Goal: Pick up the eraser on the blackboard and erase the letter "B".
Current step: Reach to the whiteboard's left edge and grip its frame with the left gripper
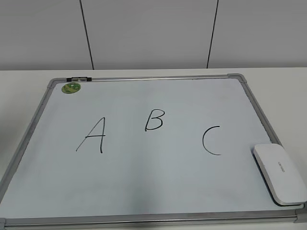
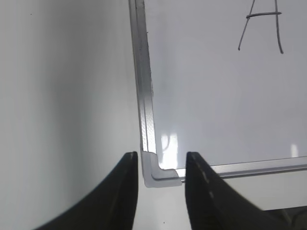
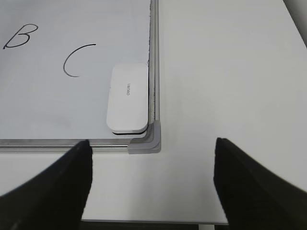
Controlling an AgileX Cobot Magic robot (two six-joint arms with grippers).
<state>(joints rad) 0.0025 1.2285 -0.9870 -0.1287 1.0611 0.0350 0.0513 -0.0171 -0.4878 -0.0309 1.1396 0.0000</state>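
Eraser hugs blackboard's right frame edge.

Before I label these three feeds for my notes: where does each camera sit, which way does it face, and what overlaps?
Exterior view: in front of the table, raised, slanting down at the blackboard with A, the letter "B", C and the eraser; no robot parts show.
Left wrist view: above the board's near-left corner, facing down; left claw open at the bottom.
Right wrist view: above the near-right corner, facing the eraser; right claw wide open.
Shared: exterior and right wrist both show eraser, B, C.
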